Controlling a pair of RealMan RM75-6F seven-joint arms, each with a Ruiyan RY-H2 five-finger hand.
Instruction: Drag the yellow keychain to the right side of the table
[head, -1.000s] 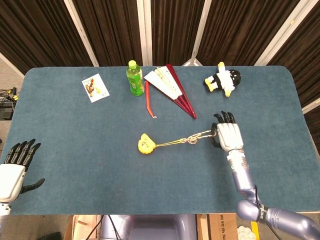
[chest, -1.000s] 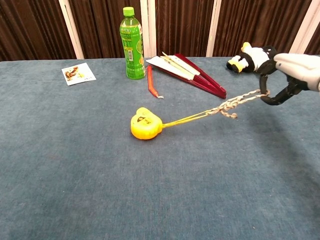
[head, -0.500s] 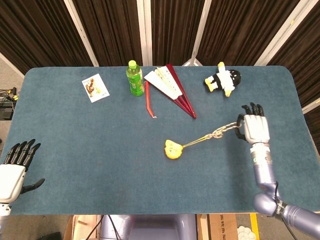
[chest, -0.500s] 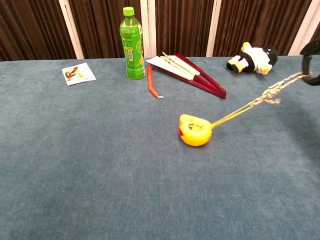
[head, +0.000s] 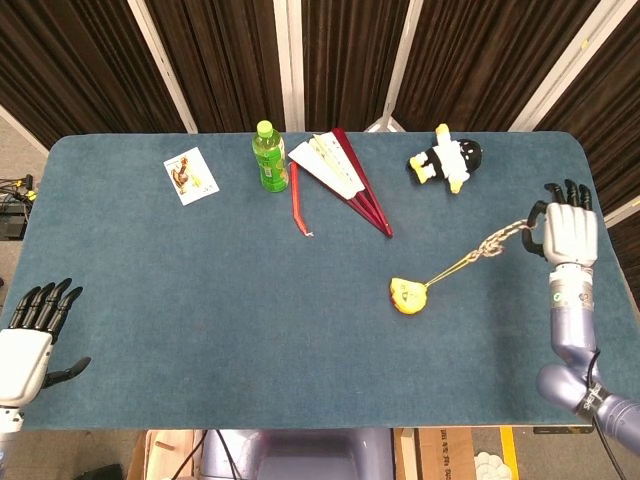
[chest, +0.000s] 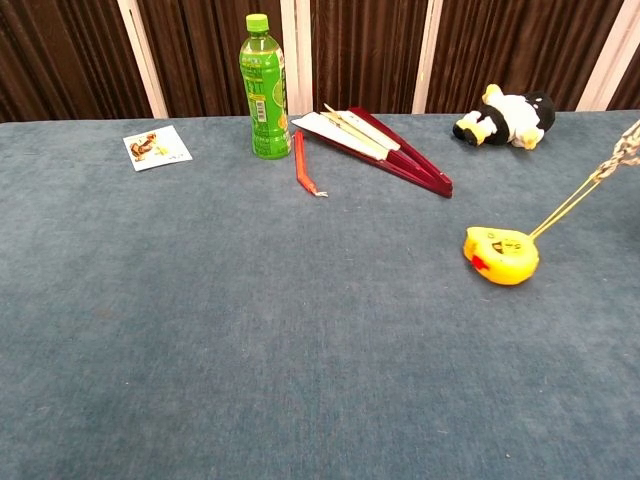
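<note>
The yellow keychain (head: 407, 295) lies on the blue table (head: 200, 300), right of centre; the chest view shows the keychain (chest: 500, 255) low at the right. Its yellow cord and braided rope (head: 490, 244) run taut up to my right hand (head: 568, 232), which pinches the rope's end near the table's right edge. In the chest view the rope (chest: 610, 165) leaves the frame at the right and that hand is out of sight. My left hand (head: 30, 335) hovers open off the table's front left corner, holding nothing.
Along the back stand a green bottle (head: 268, 156), a red and white folded fan (head: 340, 178), a red stick (head: 297, 200), a picture card (head: 189, 175) and a black and white plush toy (head: 447, 158). Dark curtains hang behind.
My right hand has moved right toward the table's edge, dragging the keychain by its rope from the table's middle to right of centre. The left hand has stayed put.
</note>
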